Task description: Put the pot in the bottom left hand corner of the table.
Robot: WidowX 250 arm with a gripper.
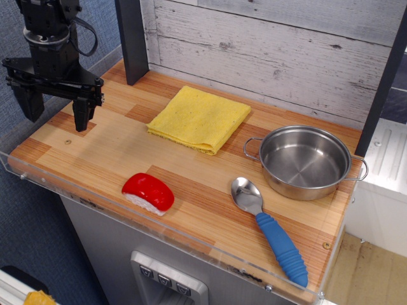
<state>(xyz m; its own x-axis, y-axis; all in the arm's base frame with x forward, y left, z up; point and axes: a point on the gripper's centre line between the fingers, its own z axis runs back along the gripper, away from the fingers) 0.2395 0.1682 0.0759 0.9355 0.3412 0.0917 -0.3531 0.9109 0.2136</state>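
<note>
The pot (304, 161) is a shallow shiny steel pot with two thin wire loop handles. It stands upright and empty at the right side of the striped wooden table (108, 143). My gripper (55, 108) is black and hangs over the table's far left end, well away from the pot. Its two fingers point down and stand wide apart with nothing between them.
A folded yellow cloth (198, 118) lies at the back middle. A red sushi piece (148, 192) sits near the front edge. A blue-handled metal spoon (270, 230) lies in front of the pot. A clear acrylic rim (159, 236) runs along the front. A dark post (132, 39) stands at the back.
</note>
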